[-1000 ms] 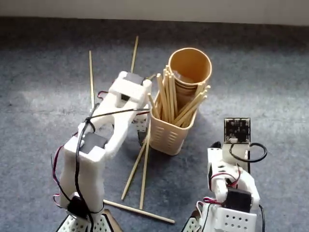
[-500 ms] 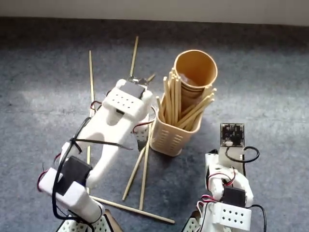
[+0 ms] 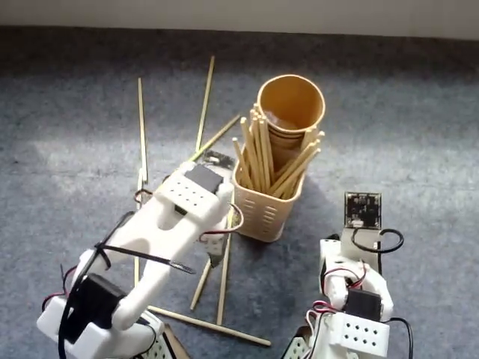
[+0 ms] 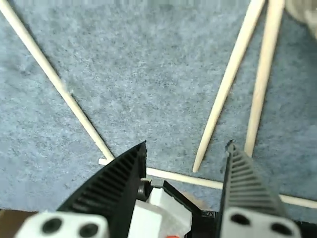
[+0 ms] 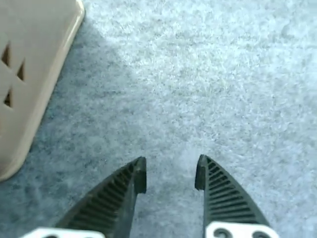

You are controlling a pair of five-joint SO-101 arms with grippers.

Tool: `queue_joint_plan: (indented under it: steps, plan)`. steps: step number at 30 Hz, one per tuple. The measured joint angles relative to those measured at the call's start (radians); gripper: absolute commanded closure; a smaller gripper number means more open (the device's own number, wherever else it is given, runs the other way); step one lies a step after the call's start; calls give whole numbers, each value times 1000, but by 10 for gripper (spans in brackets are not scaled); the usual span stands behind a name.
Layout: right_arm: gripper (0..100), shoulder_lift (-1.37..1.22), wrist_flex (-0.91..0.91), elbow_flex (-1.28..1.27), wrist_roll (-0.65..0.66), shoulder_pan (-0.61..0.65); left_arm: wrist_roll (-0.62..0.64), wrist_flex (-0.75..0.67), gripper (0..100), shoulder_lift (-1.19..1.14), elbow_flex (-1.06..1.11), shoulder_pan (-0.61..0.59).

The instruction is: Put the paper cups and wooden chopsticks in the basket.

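A beige slotted basket (image 3: 263, 211) stands mid-carpet. It holds a stack of paper cups (image 3: 291, 103) and a bundle of wooden chopsticks (image 3: 258, 153). More chopsticks lie loose on the carpet: some behind the left arm (image 3: 141, 123) and a pair at the basket's near left (image 3: 224, 280). My left gripper (image 4: 185, 148) is open and empty, low over the carpet, with two chopsticks (image 4: 229, 82) running past its fingertips and another one (image 4: 54, 82) off to the side. My right gripper (image 5: 171, 171) is open over bare carpet, beside the basket's wall (image 5: 34, 84).
The left arm (image 3: 176, 217) leans over the carpet just left of the basket. The right arm (image 3: 355, 292) sits at the near right. One chopstick (image 3: 213, 327) lies crosswise near the front edge. A pale wall edge borders the grey carpet at the back.
The left arm has drawn back from beside the basket's rim toward the near edge. The basket rocked slightly and settled. The right arm barely moved.
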State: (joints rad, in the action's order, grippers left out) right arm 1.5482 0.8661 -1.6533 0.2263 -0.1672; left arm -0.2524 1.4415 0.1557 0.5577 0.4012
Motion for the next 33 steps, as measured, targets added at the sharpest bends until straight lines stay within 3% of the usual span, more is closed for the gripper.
queue_joint_plan:
  steps: [7,13,20,33]
  plan:
    - [825,0,2,307,-127,-43,138,-195,751,55,23,-316]
    - [825,-25,41,701,-338,68,241,-344,751,60,89,-430]
    - [825,-242,21,913,-523,187,255,-454,751,60,133,-506]
    - [825,-445,20,842,-534,417,255,-497,751,60,138,-520]
